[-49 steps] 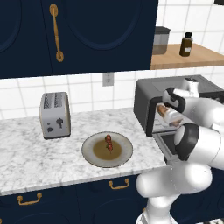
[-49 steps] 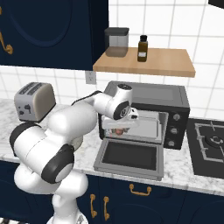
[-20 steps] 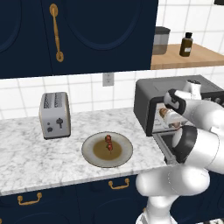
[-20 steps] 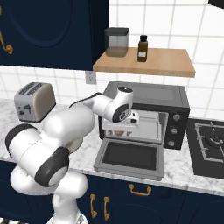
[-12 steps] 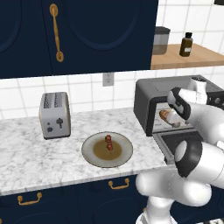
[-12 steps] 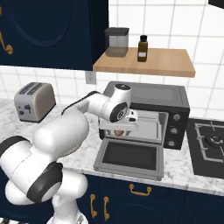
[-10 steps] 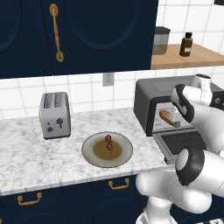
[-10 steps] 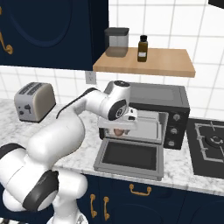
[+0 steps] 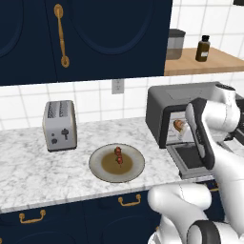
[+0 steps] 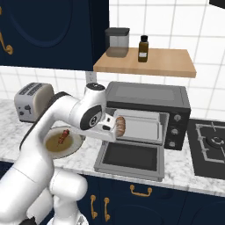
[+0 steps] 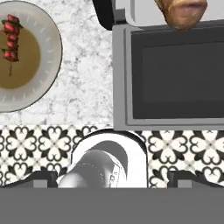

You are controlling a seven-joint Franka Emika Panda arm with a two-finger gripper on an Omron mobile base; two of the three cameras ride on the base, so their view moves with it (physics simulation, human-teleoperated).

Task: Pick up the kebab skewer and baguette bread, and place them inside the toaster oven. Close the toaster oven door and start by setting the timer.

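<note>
The baguette bread now lies on the tray just inside the toaster oven, at the left of its mouth, no longer held: the pincer has let go and stands wide open just beside the loaf. So half the loading looks done. The toaster oven door hangs open, and the kebab skewer still waits on its plate on the counter, likely next.

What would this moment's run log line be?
gripper: open, near oven mouth | baguette bread: inside toaster oven | kebab skewer: on plate | toaster oven door: open
</note>
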